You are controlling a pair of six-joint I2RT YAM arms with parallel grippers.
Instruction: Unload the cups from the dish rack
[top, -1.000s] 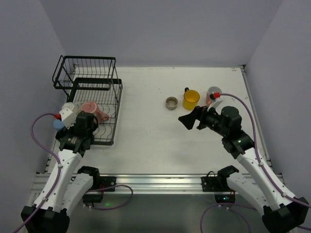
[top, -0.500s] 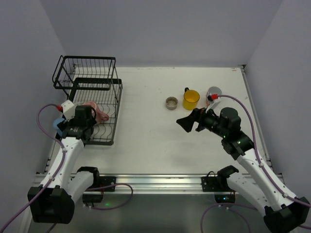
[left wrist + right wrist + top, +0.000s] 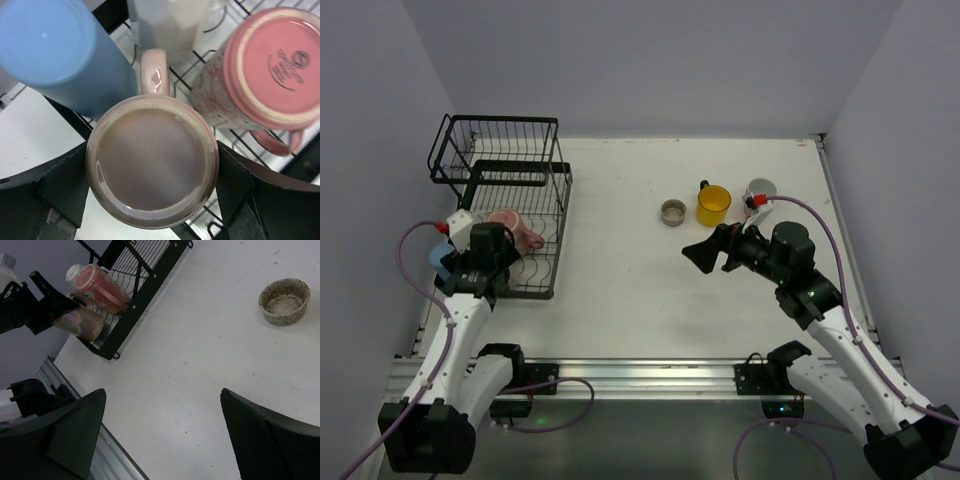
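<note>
The black wire dish rack point(image 3: 500, 160) stands at the far left. In the left wrist view an upside-down beige mug point(image 3: 152, 160) stands on it, with a light blue cup point(image 3: 60, 50), a pale cup point(image 3: 170, 22) and a pink mug point(image 3: 270, 65) around it. My left gripper point(image 3: 152, 187) is shut on the beige mug, one finger on each side. My right gripper point(image 3: 705, 252) is open and empty above the table's middle right. A yellow mug point(image 3: 713, 204), a small speckled cup point(image 3: 672, 212) and a greyish cup point(image 3: 760, 190) stand on the table.
The right wrist view shows the rack's near corner point(image 3: 112, 352), the pink mug point(image 3: 97, 282), the beige mug point(image 3: 82, 322) in my left gripper, and the speckled cup point(image 3: 284, 301). Grey walls close the left, back and right.
My left arm has drawn in and lowered over the rack's near left part, with its wrist turned. My right gripper has shifted slightly left and stays open.
</note>
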